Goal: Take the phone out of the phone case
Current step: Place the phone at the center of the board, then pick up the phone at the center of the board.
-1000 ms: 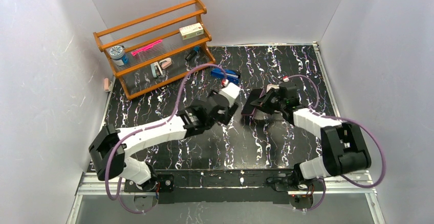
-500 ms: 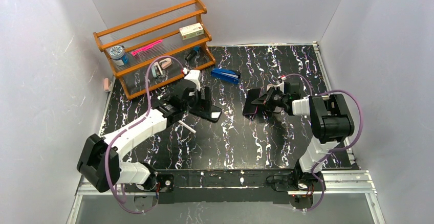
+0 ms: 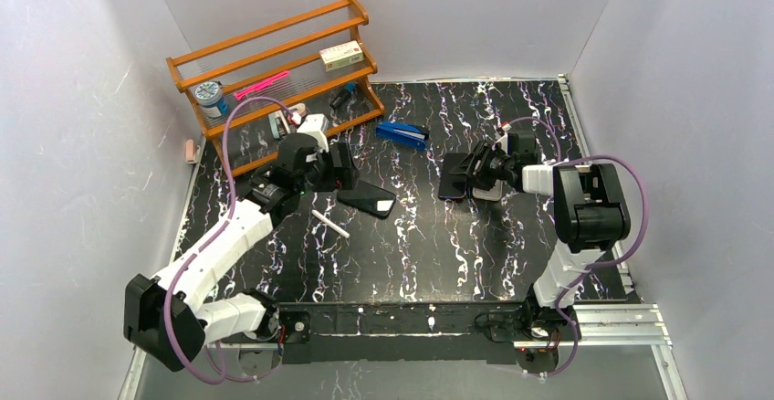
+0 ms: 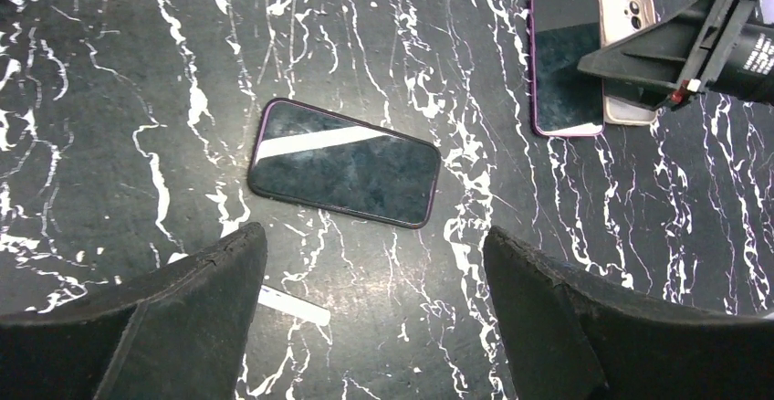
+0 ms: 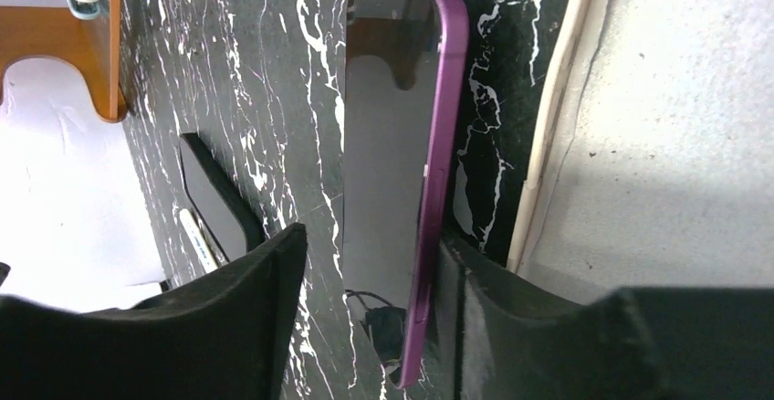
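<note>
Nearest my bases, a thin white stick (image 3: 330,224) lies flat on the marbled table (image 3: 411,254), just my side of the left fingertips. My left gripper (image 4: 370,231) hangs above the table, its fingers (image 4: 183,318) spread wide and holding nothing. Just past them a dark phone (image 4: 342,173) with a thin purple rim lies flat, screen up and slightly askew, touching nothing.

Over on the right, my right gripper (image 5: 370,240) is down low with its fingers (image 5: 246,309) parted either side of a purple-edged phone (image 5: 388,172). One finger sits against the purple edge. The other stands clear, with bare table showing in the gap, so there's no pinch. Just off that phone's outer side lies a cream shell (image 4: 625,7) with camera lenses showing, partly under my finger. I cannot tell whether it is the empty case or another phone face down.

Further back sits a blue stapler (image 3: 402,133), and beyond it, far left, the wooden rack (image 3: 265,31).
</note>
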`<state>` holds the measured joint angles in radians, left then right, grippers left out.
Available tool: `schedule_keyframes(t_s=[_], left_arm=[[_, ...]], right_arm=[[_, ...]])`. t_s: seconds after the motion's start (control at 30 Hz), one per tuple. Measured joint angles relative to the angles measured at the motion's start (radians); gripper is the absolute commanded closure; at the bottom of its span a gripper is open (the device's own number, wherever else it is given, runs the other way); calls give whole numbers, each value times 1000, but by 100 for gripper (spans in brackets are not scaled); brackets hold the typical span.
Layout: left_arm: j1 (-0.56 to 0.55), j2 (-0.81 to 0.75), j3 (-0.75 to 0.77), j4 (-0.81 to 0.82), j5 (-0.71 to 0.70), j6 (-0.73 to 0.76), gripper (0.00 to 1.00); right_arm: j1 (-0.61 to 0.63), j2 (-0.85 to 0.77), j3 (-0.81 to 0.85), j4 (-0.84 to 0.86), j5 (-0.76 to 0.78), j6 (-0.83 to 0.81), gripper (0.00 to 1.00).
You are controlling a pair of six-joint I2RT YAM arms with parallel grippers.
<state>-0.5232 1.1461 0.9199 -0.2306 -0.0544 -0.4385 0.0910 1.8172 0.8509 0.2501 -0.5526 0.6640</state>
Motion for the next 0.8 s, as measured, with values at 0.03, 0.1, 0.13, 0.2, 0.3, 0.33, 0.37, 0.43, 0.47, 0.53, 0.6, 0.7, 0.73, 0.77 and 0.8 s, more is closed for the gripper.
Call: schedule_keyframes(t_s=[0.03,0.1,0.13,0.2,0.3,0.33,0.37,0.43,0.47,0.53,0.6,0.7,0.73,0.77,0.8], left_arm=[[13,-4,6,-12,6,2,14],[40,-10,13,-31,17,11,14],[50,-13,13,-37,20,16,14],[69,-19,13,-59,28,27,13],[106,-32,13,-85,35,46,11],[116,-38,13,-92,37,52,10],[128,-45,13,-98,39,58,9],[151,-62,11,-104,39,68,7],[167,-77,9,-108,39,72,6],[190,-99,3,-111,39,78,5],[209,-116,-3,-111,39,79,3],[237,-140,-34,-107,40,79,2],[245,-147,-47,-106,40,79,2],[251,-154,-60,-107,40,79,2],[257,-159,-70,-110,40,79,2]], right_arm=[[0,-7,4,-11,5,-10,35],[2,-27,6,-42,24,-30,32],[1,-37,6,-59,33,-38,31],[1,-60,12,-109,60,-57,26],[1,-106,19,-172,95,-86,12],[4,-133,19,-192,106,-103,10],[10,-153,19,-201,112,-114,8],[26,-197,19,-209,130,-146,5],[47,-223,19,-211,146,-171,4],[99,-255,19,-208,167,-208,1],[180,-277,19,-191,196,-263,1],[307,-279,19,-153,232,-351,1],[346,-273,19,-139,239,-380,1],[385,-262,23,-126,243,-409,1],[417,-247,28,-113,246,-436,1]])
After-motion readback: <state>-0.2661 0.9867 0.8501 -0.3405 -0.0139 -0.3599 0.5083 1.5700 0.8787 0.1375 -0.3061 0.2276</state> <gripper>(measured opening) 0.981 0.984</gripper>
